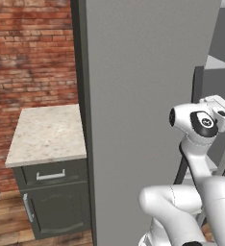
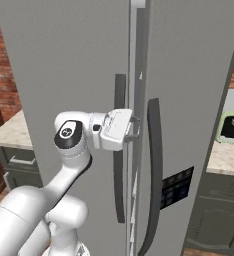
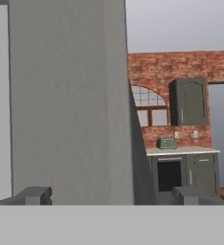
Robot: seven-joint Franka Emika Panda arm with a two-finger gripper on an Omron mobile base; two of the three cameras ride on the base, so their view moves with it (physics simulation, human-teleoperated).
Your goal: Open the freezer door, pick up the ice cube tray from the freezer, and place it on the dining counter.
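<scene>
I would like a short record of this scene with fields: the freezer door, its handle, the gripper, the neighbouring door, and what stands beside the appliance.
freezer door: grey, with a black dispenser panel, looks partly open, cannot tell exactly
handle: long dark vertical bar near the door's inner edge
gripper: open, by the freezer door's inner edge, fingers not closed on it
neighbouring door: grey, with its own dark handle
beside the appliance: small cabinet with a stone top and a drawer, against a brick wall
ice cube tray: not visible
</scene>
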